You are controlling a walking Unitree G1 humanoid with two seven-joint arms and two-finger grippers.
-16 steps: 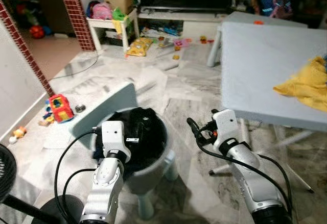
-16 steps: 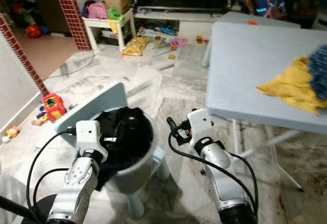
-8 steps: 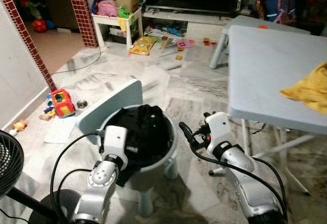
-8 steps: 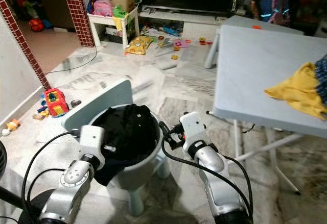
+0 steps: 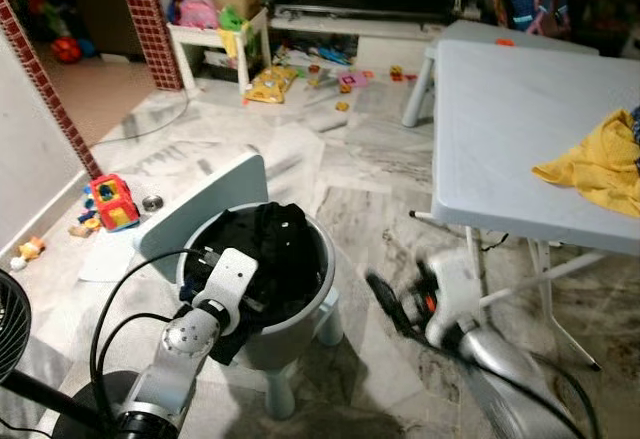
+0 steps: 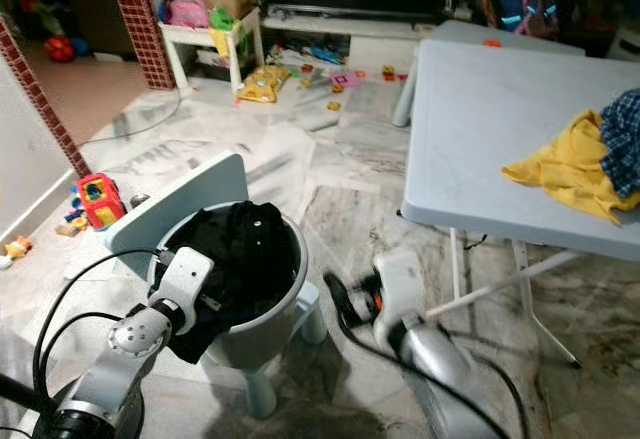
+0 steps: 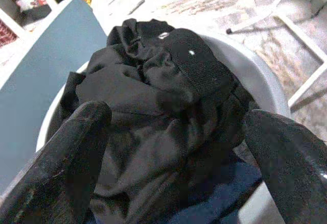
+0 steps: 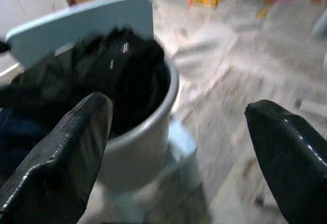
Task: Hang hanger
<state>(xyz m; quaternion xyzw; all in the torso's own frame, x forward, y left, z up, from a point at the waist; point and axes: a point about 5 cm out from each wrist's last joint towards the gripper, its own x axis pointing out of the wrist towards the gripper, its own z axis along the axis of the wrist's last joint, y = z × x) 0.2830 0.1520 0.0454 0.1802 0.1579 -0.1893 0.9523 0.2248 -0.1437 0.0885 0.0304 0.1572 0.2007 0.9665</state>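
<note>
We look down on a grey tub on a light blue child's chair (image 5: 310,314) standing on the marble floor (image 5: 350,174), the tub heaped with black clothing (image 5: 265,254). We can make out no hanger in any of these views, so we cannot tell where it is. Our left gripper (image 7: 173,147) sits at the near rim of the tub, its jaws spread wide and released, one finger (image 7: 66,152) on either side of the black pile and hovering just above it; a strip of dark blue fabric (image 7: 214,193) shows under the black cloth at the rim. Our right gripper (image 8: 179,147) is low between the chair and the grey folding worktop (image 5: 520,129), blurred in the head views; its jaws are also wide open and hold nothing, with the chair and its flat backrest (image 8: 82,22) ahead of them. On the worktop's right side lies a yellow cloth (image 6: 560,174) with a blue checked cloth (image 6: 622,124) touching it. A red toy truck (image 5: 113,204) lies by the wall, and a black fan (image 5: 12,329) stands at our left.
</note>
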